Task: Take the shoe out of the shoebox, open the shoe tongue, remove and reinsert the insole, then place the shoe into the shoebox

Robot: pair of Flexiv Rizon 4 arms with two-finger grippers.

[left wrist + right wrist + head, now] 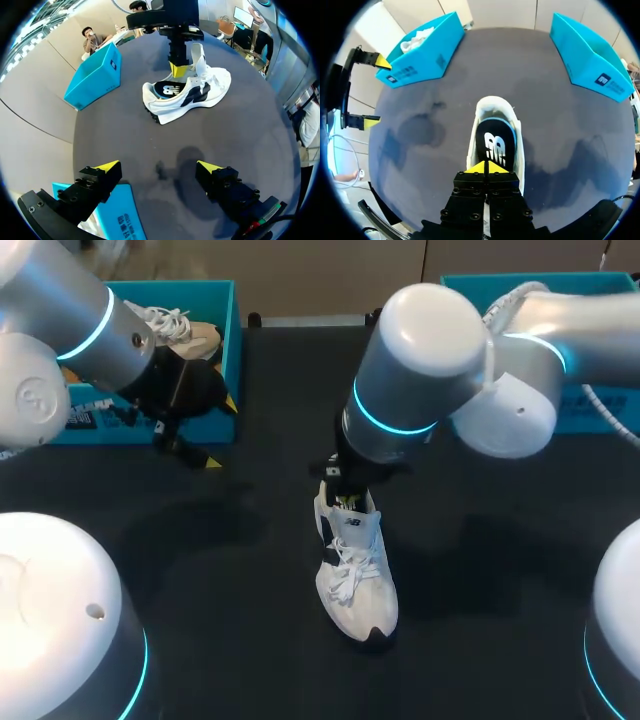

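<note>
Head view: white shoe stands on the dark surface, outside the left shoebox and the right shoebox.
Right tool: yellow tips pressed together just over the shoe's opening, above the dark insole. Left tool: spread, beside the left shoebox, well apart from the shoe.

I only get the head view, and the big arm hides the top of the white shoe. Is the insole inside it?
Observer: Yes, the right wrist view shows a dark flat insole with a white logo lying inside the white lace-up sneaker.
Operator: Are that arm's fingers open?
Observer: No, the right end effector has its yellow tips pressed together just above the insole.
Operator: And the other arm?
Observer: The left end effector is open and empty, apart from the sneaker.
</note>
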